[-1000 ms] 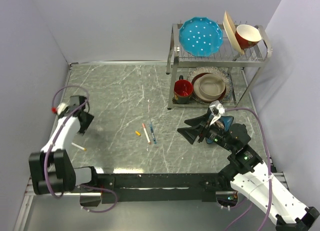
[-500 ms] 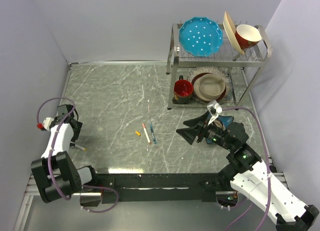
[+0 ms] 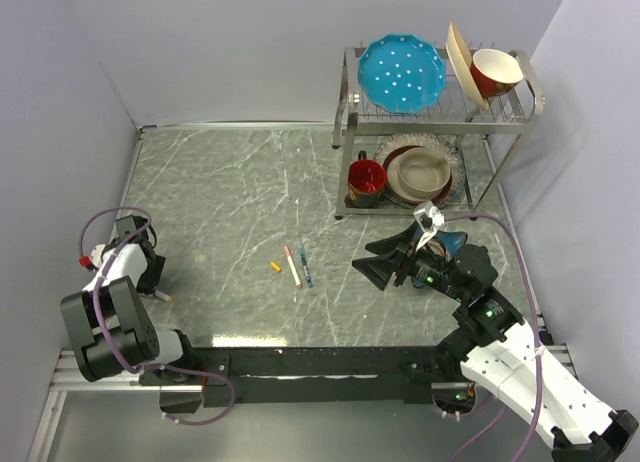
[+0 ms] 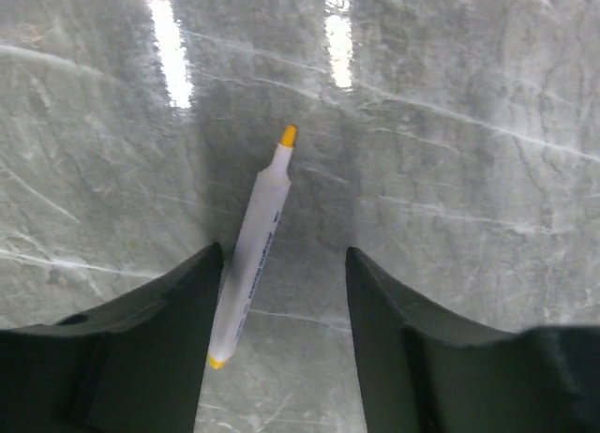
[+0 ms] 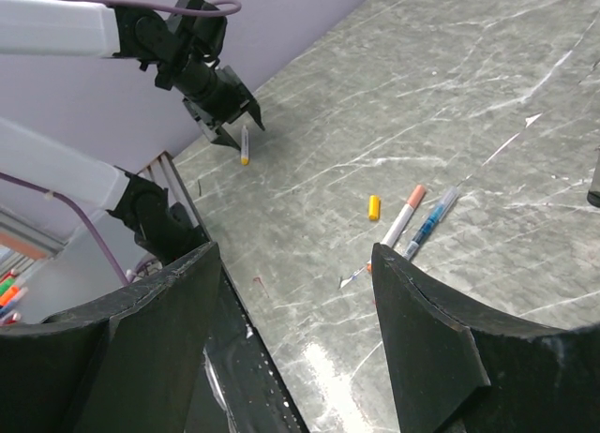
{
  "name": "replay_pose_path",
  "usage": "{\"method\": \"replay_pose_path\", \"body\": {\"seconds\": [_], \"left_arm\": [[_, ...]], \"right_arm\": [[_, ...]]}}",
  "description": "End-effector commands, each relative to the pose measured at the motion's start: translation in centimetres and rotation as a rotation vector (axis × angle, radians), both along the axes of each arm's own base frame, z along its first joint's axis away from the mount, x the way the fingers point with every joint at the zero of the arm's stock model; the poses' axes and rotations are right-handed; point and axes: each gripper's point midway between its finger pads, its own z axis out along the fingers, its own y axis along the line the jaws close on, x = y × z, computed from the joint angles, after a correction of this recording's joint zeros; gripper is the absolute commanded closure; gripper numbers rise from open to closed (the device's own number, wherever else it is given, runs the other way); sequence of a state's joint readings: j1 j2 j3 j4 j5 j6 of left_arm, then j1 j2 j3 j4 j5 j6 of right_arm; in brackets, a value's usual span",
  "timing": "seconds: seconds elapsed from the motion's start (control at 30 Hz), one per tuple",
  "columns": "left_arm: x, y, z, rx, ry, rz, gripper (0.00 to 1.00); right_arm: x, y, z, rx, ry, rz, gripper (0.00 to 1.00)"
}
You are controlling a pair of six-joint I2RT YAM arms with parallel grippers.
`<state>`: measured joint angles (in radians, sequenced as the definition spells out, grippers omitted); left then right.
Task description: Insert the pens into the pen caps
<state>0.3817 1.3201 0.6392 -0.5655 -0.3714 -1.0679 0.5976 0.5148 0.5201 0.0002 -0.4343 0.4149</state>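
A white pen with a yellow tip (image 4: 251,260) lies flat on the marble table (image 4: 450,171). My left gripper (image 4: 284,253) is open and straddles it, the barrel lying close along the left finger (image 4: 178,302). The same pen (image 3: 159,295) shows by the left gripper (image 3: 148,280) near the table's left edge. At the table's middle lie a loose yellow-orange cap (image 3: 275,266), a white pen with a salmon-pink cap (image 3: 292,266) and a blue-teal pen (image 3: 305,267). My right gripper (image 3: 362,258) hovers open to their right. Its wrist view shows the cap (image 5: 373,207) and both pens (image 5: 403,217) (image 5: 429,223) beyond its fingers (image 5: 178,321).
A two-tier dish rack (image 3: 440,117) stands at the back right, holding a blue plate (image 3: 401,73), bowls and a red mug (image 3: 366,179). Purple walls close the left and back sides. A black rail (image 3: 320,362) runs along the near edge.
My left arm has swung back toward the left wall and come down over the yellow-tipped pen, its jaws widening and then narrowing. The right gripper has stayed in place.
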Motion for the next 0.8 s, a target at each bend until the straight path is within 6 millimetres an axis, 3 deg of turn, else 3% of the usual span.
{"method": "replay_pose_path", "body": {"seconds": [0.0, 0.17, 0.27, 0.33, 0.53, 0.77], "left_arm": [[0.3, -0.3, -1.2, -0.023, -0.025, 0.023, 0.49], [0.5, -0.5, -1.5, -0.03, -0.048, 0.022, 0.63], [0.5, -0.9, -1.9, -0.044, -0.056, 0.011, 0.66], [0.2, -0.9, -2.1, -0.049, -0.045, 0.014, 0.65], [-0.1, -0.8, -2.2, -0.044, -0.025, 0.032, 0.44], [-2.0, -0.5, -3.3, -0.029, 0.058, 0.118, 0.45]], "right_arm": [[-0.3, 0.0, 3.0, 0.054, -0.068, 0.008, 0.27], [-0.4, -0.1, 3.0, 0.056, -0.071, 0.004, 0.27], [-0.5, -0.1, 3.2, 0.063, -0.069, 0.012, 0.27], [-0.6, -0.1, 3.4, 0.066, -0.071, 0.012, 0.27], [-0.7, -0.3, 3.5, 0.075, -0.069, 0.006, 0.27], [-0.8, -0.3, 4.0, 0.078, -0.068, 0.006, 0.27]]}}
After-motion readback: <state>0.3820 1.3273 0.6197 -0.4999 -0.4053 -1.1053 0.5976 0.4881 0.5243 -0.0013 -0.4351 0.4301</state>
